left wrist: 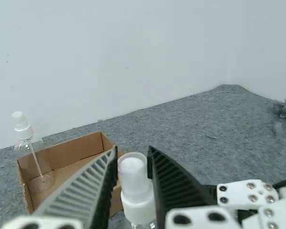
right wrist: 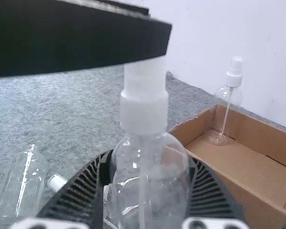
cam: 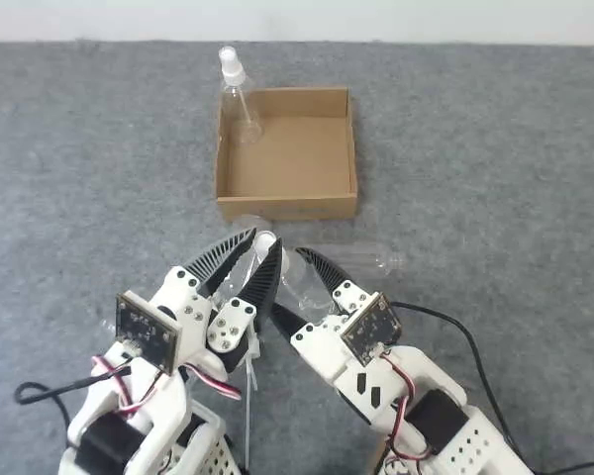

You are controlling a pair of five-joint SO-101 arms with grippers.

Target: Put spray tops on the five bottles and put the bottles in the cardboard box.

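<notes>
Near the front of a grey carpeted table [cam: 495,148], the left gripper [cam: 264,239] is closed on a white plastic spray top [cam: 265,241], one black ribbed finger on each side of it. The top sits on the neck of a clear plastic bottle [cam: 299,287]. The right gripper [cam: 285,280] clamps that bottle around its body and holds it upright just in front of a brown, open cardboard box [cam: 287,203].

From the high view, the two grippers meet at the bottle with the box directly beyond them. A second clear bottle with a white sprayer [cam: 240,99] stands in the box's far left corner. A third clear bottle with a bare neck [cam: 371,259] lies on its side on the carpet beside the right gripper, near the box's front wall.

From the left wrist view, the spray top fills the gap between the left fingers, while the bottle body below it is mostly cut off.

From the right wrist view, the bottle's rounded shoulder sits between the right fingers, with a thin dip tube running down inside. One left finger crosses as a dark bar above the cap. This view also shows an uncapped clear bottle lying on the carpet [right wrist: 19,186] with a small white piece [right wrist: 56,181] beside it. Whether this is the bottle seen lying in the high view cannot be told.
</notes>
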